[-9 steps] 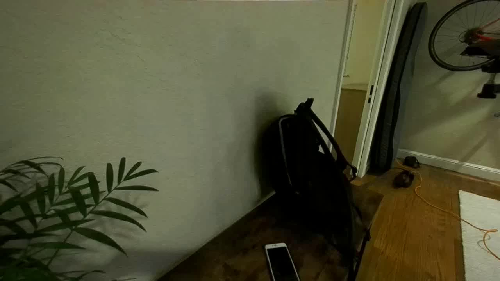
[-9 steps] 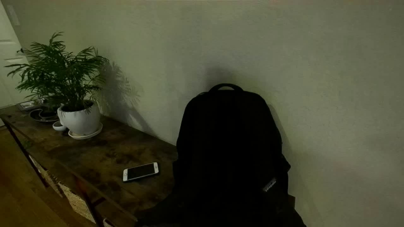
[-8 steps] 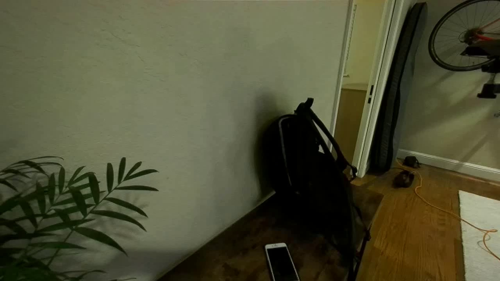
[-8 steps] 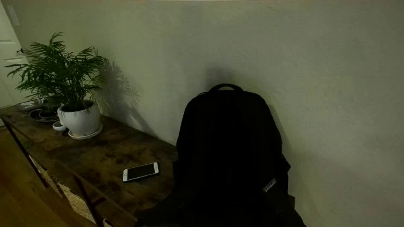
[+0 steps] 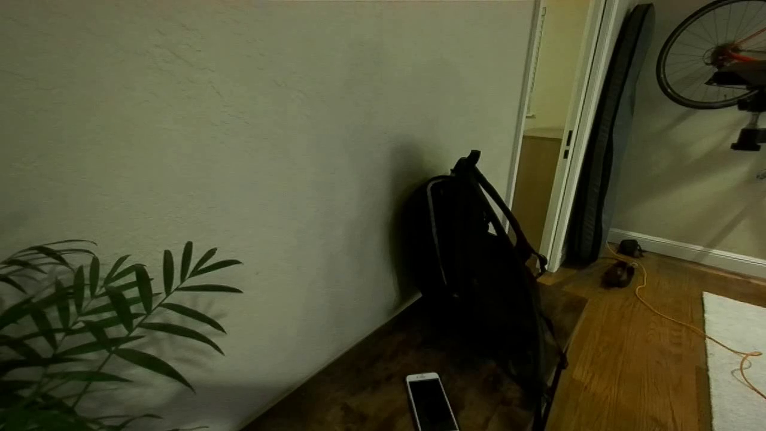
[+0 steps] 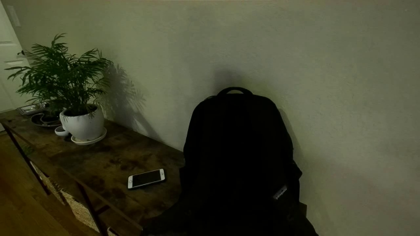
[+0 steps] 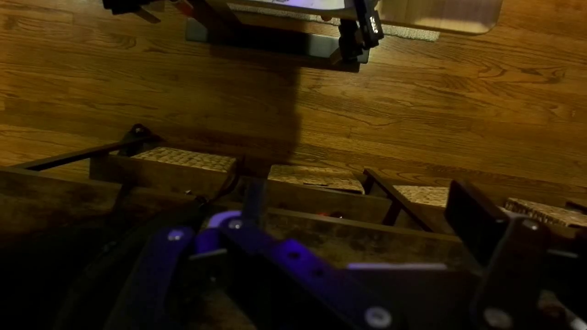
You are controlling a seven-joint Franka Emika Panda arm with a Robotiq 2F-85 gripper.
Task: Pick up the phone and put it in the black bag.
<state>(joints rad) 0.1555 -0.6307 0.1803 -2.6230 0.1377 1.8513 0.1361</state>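
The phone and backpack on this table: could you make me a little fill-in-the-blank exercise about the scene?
The phone lies with its screen facing ____.
The backpack is coloured ____.
The plant pot is coloured ____.
The claw is ____, not shut.
Missing words: up; black; white; open.

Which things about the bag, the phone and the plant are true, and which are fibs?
1. The black bag stands on the table. True.
2. The phone lies face up. True.
3. The phone is inside the black bag. False: it lies outside, on the table.
4. The plant sits in a white pot. True.
5. The black bag is smaller than the phone. False: it is far bigger.
6. Something is squeezing the phone. False: it lies free; the pincer is open.
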